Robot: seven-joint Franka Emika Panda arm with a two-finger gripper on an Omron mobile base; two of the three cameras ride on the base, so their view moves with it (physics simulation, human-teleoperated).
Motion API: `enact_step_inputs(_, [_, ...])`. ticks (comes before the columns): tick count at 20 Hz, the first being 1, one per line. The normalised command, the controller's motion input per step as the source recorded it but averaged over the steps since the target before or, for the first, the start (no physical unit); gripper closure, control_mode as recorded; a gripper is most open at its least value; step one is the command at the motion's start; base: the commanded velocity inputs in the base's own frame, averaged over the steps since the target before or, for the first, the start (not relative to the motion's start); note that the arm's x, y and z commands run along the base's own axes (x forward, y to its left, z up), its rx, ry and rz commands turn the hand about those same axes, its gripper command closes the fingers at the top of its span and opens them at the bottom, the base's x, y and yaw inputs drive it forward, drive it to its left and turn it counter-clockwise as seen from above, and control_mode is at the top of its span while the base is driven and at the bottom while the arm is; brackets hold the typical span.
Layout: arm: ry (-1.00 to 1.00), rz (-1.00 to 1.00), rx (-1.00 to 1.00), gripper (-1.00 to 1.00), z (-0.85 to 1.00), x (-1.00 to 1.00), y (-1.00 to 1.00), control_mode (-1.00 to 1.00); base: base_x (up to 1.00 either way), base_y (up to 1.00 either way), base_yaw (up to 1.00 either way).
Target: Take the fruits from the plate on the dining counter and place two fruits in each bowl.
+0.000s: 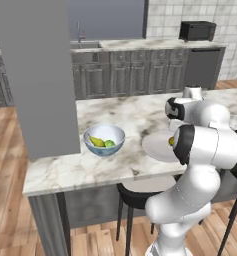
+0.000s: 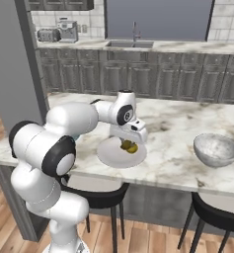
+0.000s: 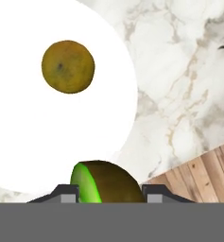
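– What is the robot's gripper (image 3: 106,189) doing?
– It squeezes a brown-skinned cut fruit with green flesh (image 3: 104,182) just above the plate (image 3: 61,132).
– What else is on the plate?
– A yellow-brown fruit (image 3: 68,66).
– And the pear?
– In the blue-white bowl (image 1: 104,140) beside the plate, with a green fruit. The grey bowl (image 2: 216,149) sits on the plate's other side

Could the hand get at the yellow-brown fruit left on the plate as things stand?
Probably not yet: the hand is shut on a brown-skinned cut fruit with green flesh. Nothing covers the yellow-brown fruit; it lies bare on the plate, so it looks reachable once the hand is free.
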Motion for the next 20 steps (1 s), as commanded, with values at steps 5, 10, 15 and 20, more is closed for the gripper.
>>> enact_step_inputs(5, [0.00,0.00,0.00,1.00,0.00,0.00,0.00,1.00,0.00,-0.64,0.00])
enact_step_inputs(10, [0.00,0.00,0.00,1.00,0.00,0.00,0.00,1.00,0.02,-0.73,0.00])
enact_step_inputs(15, [0.00,0.00,0.00,1.00,0.00,0.00,0.00,1.00,0.18,-0.65,0.05])
enact_step_inputs(20, [0.00,0.00,0.00,1.00,0.00,0.00,0.00,1.00,0.47,-0.32,0.10])
